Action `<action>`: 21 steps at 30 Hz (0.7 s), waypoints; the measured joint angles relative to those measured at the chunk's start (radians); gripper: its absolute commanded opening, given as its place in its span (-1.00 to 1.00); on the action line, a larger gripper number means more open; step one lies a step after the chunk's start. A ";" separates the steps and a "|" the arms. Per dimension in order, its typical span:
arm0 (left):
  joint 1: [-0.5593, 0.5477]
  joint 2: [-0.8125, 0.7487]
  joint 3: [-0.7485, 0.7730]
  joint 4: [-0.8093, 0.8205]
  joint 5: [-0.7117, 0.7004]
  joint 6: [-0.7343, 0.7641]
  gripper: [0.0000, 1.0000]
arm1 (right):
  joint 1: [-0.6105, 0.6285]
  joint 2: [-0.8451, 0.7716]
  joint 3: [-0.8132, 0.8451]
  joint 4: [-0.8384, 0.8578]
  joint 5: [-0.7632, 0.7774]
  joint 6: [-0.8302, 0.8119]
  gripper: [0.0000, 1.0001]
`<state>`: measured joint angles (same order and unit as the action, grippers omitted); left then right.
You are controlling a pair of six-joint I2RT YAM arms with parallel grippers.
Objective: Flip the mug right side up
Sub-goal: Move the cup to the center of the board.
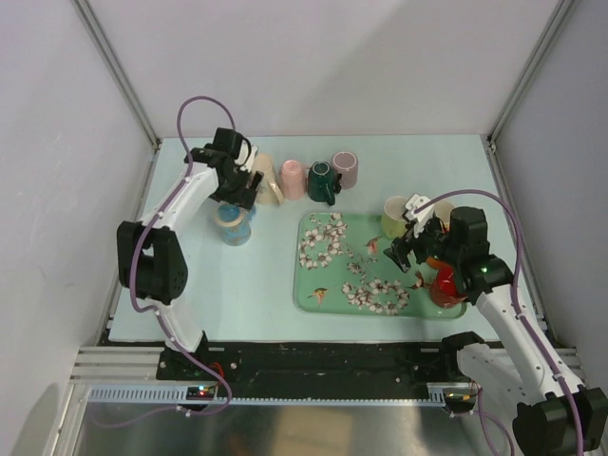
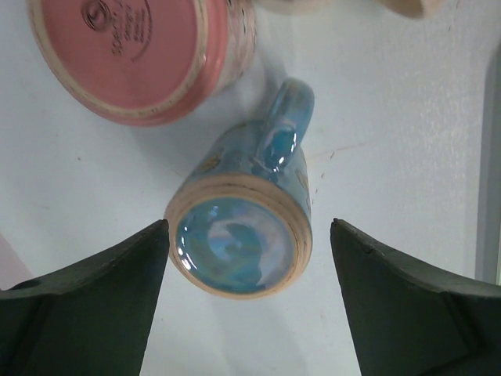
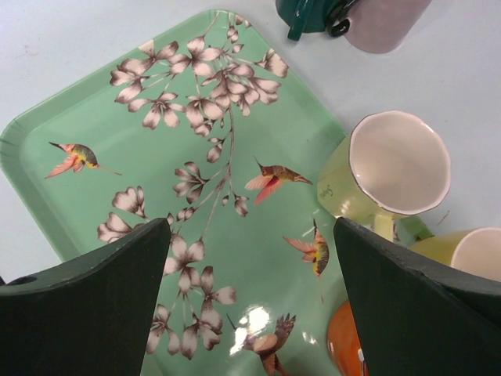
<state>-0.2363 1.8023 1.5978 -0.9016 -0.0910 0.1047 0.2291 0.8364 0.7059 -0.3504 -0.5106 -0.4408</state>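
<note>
I see the blue mug (image 1: 234, 226) standing upside down on the table (image 1: 256, 285), just off the 9 o'clock side of the flowered green tray (image 1: 309, 290). Its long axis is upright: the glazed base with its tan foot ring faces up at the left wrist camera, and the mouth is down on the table. In that wrist view the handle points to about 12 o'clock. A pink mug (image 2: 133, 47), also base-up, sits near at 11 o'clock, apart from the blue one.

The left gripper (image 2: 246, 231) hangs over the blue mug with its jaws spread wider than the mug's base. A dark finger (image 2: 94, 313) shows at each side, and I see neither one touching the mug. It holds nothing.

The right gripper (image 3: 249, 231) is over the tray's 3 o'clock end, jaws likewise wide apart and empty. At 2 o'clock in its wrist view, a yellow-green mug (image 3: 391, 168) stands mouth-up at the tray's edge.
</note>
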 measured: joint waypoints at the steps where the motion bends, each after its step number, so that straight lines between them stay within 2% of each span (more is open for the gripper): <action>1: 0.000 -0.012 -0.018 0.000 0.002 0.000 0.75 | 0.001 0.000 -0.004 0.001 -0.003 0.003 0.82; 15: -0.003 -0.053 -0.120 0.039 0.024 0.007 0.60 | 0.025 0.007 -0.021 0.008 -0.023 0.023 0.81; 21: -0.003 -0.128 -0.221 0.095 0.025 0.030 0.45 | 0.029 0.007 -0.022 0.013 -0.023 0.023 0.80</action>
<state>-0.2394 1.6745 1.3766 -0.8070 -0.0662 0.1349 0.2581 0.8436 0.6842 -0.3378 -0.5335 -0.4179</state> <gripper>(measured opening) 0.753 0.905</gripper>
